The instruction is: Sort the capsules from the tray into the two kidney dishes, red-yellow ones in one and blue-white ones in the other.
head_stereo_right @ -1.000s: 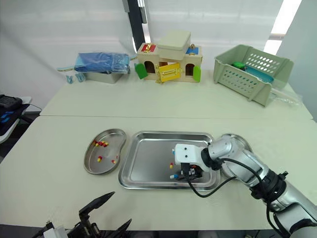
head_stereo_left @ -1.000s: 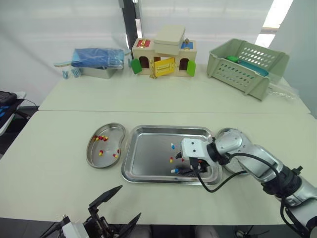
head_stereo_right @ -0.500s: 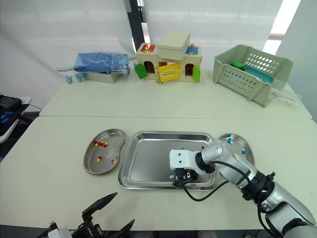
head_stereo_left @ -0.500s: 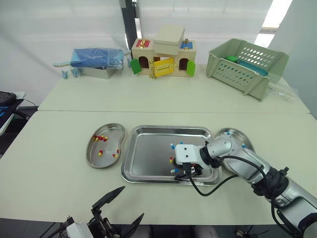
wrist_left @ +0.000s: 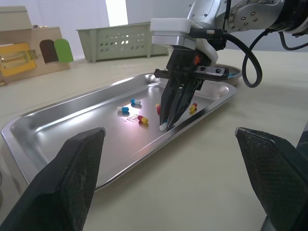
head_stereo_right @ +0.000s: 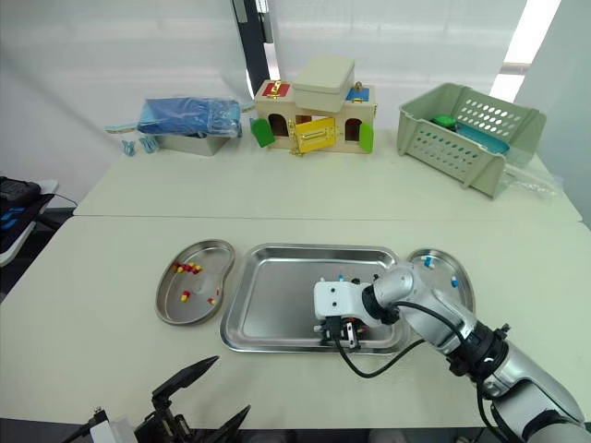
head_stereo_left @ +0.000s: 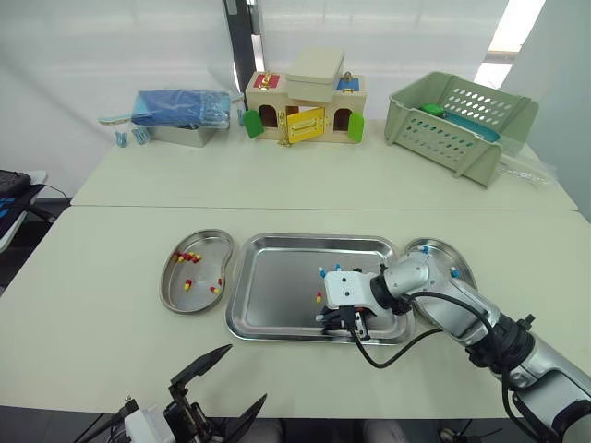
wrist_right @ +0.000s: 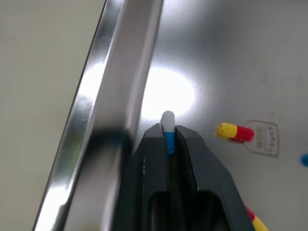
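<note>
right pincer [wrist_left: 167,121], tilted down into tray [head_stereo_left: 275,277], clamps blue-white capsule [wrist_right: 168,119], apparently touching metal.

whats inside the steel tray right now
Loose red-yellow capsules and blue-white capsules lie on the tray floor, and the right gripper is shut on a blue-white capsule near the rim. Anything beneath the gripper's body in the eye views is covered.

Bright soft light, only faint shadows on the bench [head_stereo_left: 111,305]; big white glare patch on the tray [wrist_right: 171,94], near rim blurry.
</note>
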Available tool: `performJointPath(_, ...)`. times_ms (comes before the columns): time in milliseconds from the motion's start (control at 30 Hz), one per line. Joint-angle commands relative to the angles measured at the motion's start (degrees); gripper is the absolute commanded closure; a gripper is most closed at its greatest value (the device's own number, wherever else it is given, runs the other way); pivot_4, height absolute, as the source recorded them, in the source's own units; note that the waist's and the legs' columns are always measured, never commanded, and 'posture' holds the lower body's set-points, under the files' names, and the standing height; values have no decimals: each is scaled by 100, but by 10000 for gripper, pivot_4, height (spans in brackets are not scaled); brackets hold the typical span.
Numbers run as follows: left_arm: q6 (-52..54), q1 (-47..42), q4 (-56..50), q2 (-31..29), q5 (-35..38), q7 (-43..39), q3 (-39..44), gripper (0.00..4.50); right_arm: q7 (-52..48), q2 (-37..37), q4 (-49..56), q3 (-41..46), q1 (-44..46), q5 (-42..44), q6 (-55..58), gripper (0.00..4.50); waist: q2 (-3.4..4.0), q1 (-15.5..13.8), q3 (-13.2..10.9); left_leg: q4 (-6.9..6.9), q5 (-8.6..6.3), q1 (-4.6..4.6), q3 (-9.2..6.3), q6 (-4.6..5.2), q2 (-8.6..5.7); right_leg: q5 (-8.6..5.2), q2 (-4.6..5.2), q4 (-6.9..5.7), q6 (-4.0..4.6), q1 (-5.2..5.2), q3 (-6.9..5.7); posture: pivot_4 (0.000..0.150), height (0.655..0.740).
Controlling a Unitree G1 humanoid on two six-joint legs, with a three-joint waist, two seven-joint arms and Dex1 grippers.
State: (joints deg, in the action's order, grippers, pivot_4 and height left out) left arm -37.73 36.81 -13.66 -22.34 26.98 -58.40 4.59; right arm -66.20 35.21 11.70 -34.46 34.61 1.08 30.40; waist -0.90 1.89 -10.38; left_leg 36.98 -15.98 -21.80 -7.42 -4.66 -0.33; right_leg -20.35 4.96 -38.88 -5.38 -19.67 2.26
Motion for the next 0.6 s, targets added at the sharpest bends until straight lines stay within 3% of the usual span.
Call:
performJointPath(33, 21, -72, -187, -184, 107, -111, -126, 0, -199, 350, 623, 825, -333, 581, -75, 44937, -1, -29, -1, 0, 0, -1, 0, 0, 0, 0, 0, 1, 0, 0, 0, 1500, 7400)
performJointPath(300, -34, -639, -121, -477, 220, -506, -500, 0, -130, 1418, 1240, 3021, -1486, 1713, 502, 44937, 0, -24, -2, 0, 0, -4, 2, 1, 0, 0, 0, 2, 0, 5, -3, 1500, 7400)
performJointPath(433, -98, -845, -1, -579, 329, -833, -707, 0, 17, 1962, 774, 3880, -2231, 1580, 265, 44937, 0, -24, -2, 0, 0, -3, 3, 1, 0, 0, 0, 2, 0, 5, -3, 1500, 7400)
performJointPath(600, -55, -968, 109, -610, 412, -986, -774, 0, 268, 2139, 387, 4452, -2745, 1551, 11, 44937, 5, 12, 0, -2, 0, 5, 13, 1, 2, 0, -1, -3, 0, 6, 6, 1500, 7400)
